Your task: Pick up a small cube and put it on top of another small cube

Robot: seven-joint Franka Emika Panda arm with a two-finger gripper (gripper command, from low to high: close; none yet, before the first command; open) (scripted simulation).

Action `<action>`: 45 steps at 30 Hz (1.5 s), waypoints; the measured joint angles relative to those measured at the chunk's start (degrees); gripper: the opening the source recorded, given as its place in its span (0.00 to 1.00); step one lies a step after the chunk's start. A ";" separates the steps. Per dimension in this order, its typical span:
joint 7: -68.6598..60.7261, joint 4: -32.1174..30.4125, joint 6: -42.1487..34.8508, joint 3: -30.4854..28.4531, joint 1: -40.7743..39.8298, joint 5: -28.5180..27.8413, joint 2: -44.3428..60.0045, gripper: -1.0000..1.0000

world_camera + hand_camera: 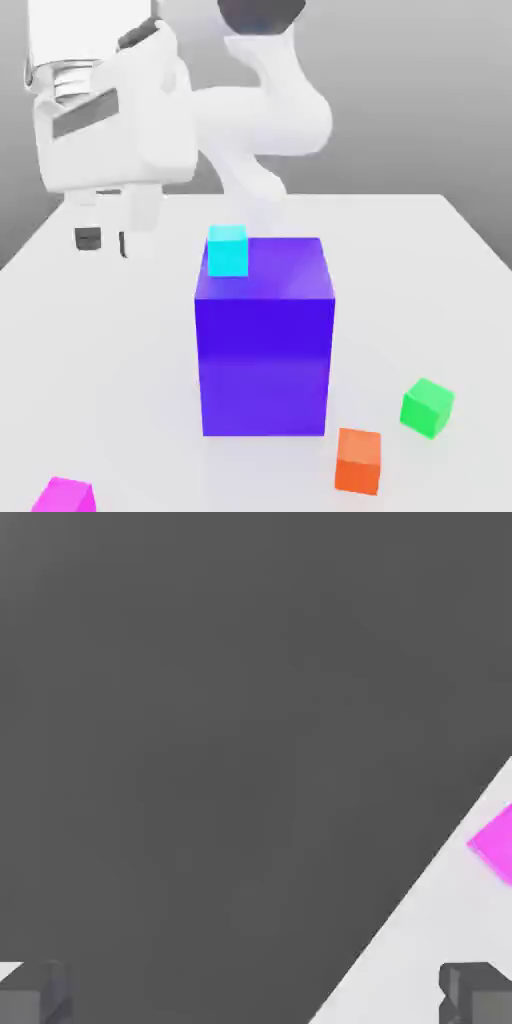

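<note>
White table (120, 400) under grey backdrop; gripper (105, 240) spread wide, empty, raised left of the blue-violet block (265, 345); magenta cube (64, 496) front-left of it; orange cube (358, 460) front-right.

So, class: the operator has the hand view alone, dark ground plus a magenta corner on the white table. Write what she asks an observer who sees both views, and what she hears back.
Operator: I see the magenta cube. Where is the orange one I must stack it on?
Observer: The orange cube sits on the table, nearer the camera than the big blue-violet block and toward the exterior view's right.
Operator: Anything close to it?
Observer: A green cube stands beside it, not touching, further to the exterior view's right.
</note>
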 joint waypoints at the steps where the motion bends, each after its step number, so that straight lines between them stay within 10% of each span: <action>1: 2.34 0.14 0.56 -0.28 -0.50 -0.04 2.05 0.50; 16: 28.83 3.33 12.09 -5.80 -2.09 1.57 32.68 0.50; 17: 28.60 3.72 13.39 -5.33 -2.49 1.99 34.42 0.00; 29: 28.81 2.91 8.26 -6.11 -0.67 -0.36 26.87 0.00; 45: -4.99 -13.48 9.69 17.17 14.80 -7.25 9.52 0.00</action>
